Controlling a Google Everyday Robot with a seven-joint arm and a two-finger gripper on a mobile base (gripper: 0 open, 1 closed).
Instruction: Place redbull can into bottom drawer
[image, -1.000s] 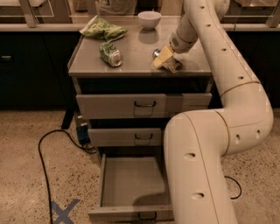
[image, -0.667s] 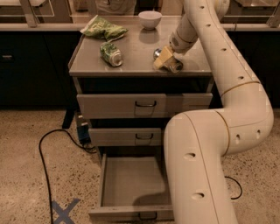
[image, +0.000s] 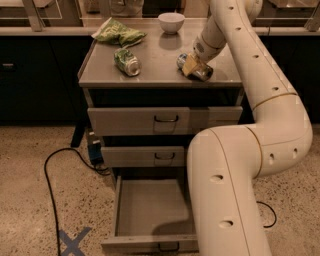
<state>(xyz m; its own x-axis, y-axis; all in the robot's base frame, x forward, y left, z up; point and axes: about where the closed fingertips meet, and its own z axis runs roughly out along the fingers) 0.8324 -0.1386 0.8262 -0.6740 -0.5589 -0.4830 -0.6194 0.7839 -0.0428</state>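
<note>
The redbull can (image: 202, 73) lies on its side on the right part of the grey cabinet top (image: 155, 67). My gripper (image: 191, 64) reaches down from the upper right and is closing around the middle of the can, which rests on the top. The bottom drawer (image: 145, 206) is pulled out, and its flat grey floor holds nothing that I can see. My arm's large lower link (image: 225, 195) hides the drawer's right side.
A green can (image: 127, 61) lies on its side on the left of the cabinet top, with a green bag (image: 119, 34) and a white bowl (image: 171, 21) behind it. The two upper drawers (image: 165, 120) are shut. A black cable (image: 47, 175) and a blue tape X (image: 72, 242) are on the floor at left.
The gripper has stayed at the redbull can with almost no movement. The can remains on the cabinet top.
</note>
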